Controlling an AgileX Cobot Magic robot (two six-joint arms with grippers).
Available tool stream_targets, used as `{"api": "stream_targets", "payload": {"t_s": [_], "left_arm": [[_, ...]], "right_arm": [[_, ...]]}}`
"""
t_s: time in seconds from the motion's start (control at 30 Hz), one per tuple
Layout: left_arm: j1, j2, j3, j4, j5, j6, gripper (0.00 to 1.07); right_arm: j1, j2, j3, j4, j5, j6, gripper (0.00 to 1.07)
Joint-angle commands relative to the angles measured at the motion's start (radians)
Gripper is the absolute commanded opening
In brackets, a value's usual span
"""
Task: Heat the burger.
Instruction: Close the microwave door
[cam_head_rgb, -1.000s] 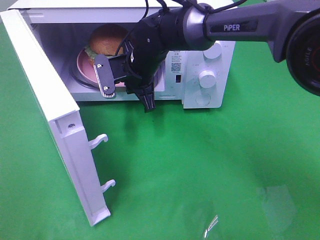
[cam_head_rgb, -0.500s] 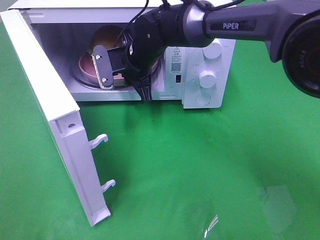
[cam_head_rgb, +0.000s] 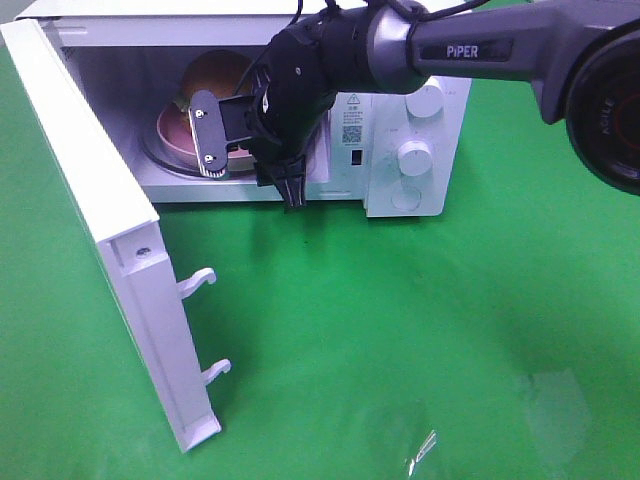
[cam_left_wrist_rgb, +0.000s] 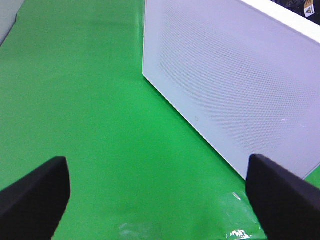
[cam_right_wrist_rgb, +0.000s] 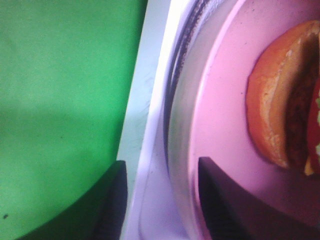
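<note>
The white box-shaped microwave oven (cam_head_rgb: 430, 60) stood on the green cloth (cam_head_rgb: 400, 320) with its flat white door (cam_head_rgb: 90, 200) swung wide; from that I judged the loading done and the heating itself not begun; the door wanted shutting and the round white knobs (cam_head_rgb: 413, 157) setting. Inside, the clear round glass turntable (cam_right_wrist_rgb: 177, 125) carried the round pink plate (cam_right_wrist_rgb: 220, 100); on that plate sat the burger (cam_head_rgb: 215, 72), glossy brown bun with a ruffle of green lettuce, towards the back of the cavity. My right claw (cam_right_wrist_rgb: 161, 170) hung at the oven's mouth above the turntable's front rim, jaws spread and gripping nothing; the plate's edge lay just beside one finger, and I could not tell whether they touched. My left claw (cam_left_wrist_rgb: 160, 200) was spread wide too, empty, high over the cloth, facing a dotted white panel that I took for the door's outer face.
</note>
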Motion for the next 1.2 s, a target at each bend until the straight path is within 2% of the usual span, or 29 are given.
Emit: {"api": "stream_targets", "payload": {"t_s": [0.03, 0.13, 0.2, 0.23, 0.27, 0.37, 0.4, 0.43, 0.5, 0.6, 0.7, 0.8, 0.87, 0.97, 1.2], "left_arm": [[0.000, -0.005, 0.000, -0.007, 0.005, -0.004, 0.87], [0.000, -0.005, 0.000, -0.007, 0.005, -0.004, 0.87], [0.000, -0.005, 0.000, -0.007, 0.005, -0.004, 0.87], [0.000, -0.005, 0.000, -0.007, 0.005, -0.004, 0.87], [0.000, -0.005, 0.000, -0.007, 0.005, -0.004, 0.87], [0.000, -0.005, 0.000, -0.007, 0.005, -0.004, 0.87], [0.000, -0.005, 0.000, -0.007, 0.005, -0.004, 0.87], [0.000, -0.005, 0.000, -0.007, 0.005, -0.004, 0.87], [0.000, -0.005, 0.000, -0.007, 0.005, -0.004, 0.87], [0.000, -0.005, 0.000, -0.007, 0.005, -0.004, 0.87], [0.000, -0.005, 0.000, -0.007, 0.005, -0.004, 0.87], [0.000, -0.005, 0.000, -0.007, 0.005, -0.004, 0.87], [0.000, -0.005, 0.000, -0.007, 0.005, -0.004, 0.87], [0.000, -0.005, 0.000, -0.007, 0.005, -0.004, 0.87], [0.000, -0.005, 0.000, -0.007, 0.005, -0.004, 0.87]], "right_arm": [[0.007, -0.014, -0.002, 0.004, 0.019, 0.011, 0.46], [0.010, -0.029, 0.018, 0.004, 0.022, 0.011, 0.47], [0.020, -0.072, 0.093, 0.004, -0.005, 0.011, 0.54], [0.020, -0.072, 0.093, 0.004, -0.005, 0.011, 0.54], [0.020, -0.096, 0.132, 0.004, -0.025, 0.011, 0.59], [0.020, -0.105, 0.146, 0.004, -0.036, 0.011, 0.62], [0.020, -0.129, 0.174, 0.004, -0.053, 0.011, 0.69], [0.020, -0.129, 0.174, 0.004, -0.053, 0.011, 0.69], [0.020, -0.176, 0.234, 0.001, -0.060, 0.011, 0.78], [0.020, -0.196, 0.262, 0.001, -0.061, 0.011, 0.80], [0.020, -0.246, 0.332, -0.003, -0.094, 0.012, 0.79], [0.020, -0.263, 0.349, -0.003, -0.096, 0.012, 0.79], [0.020, -0.321, 0.420, -0.006, -0.099, 0.028, 0.79], [0.020, -0.349, 0.453, -0.006, -0.101, 0.042, 0.78], [0.020, -0.480, 0.582, -0.005, -0.107, 0.174, 0.76]]}}
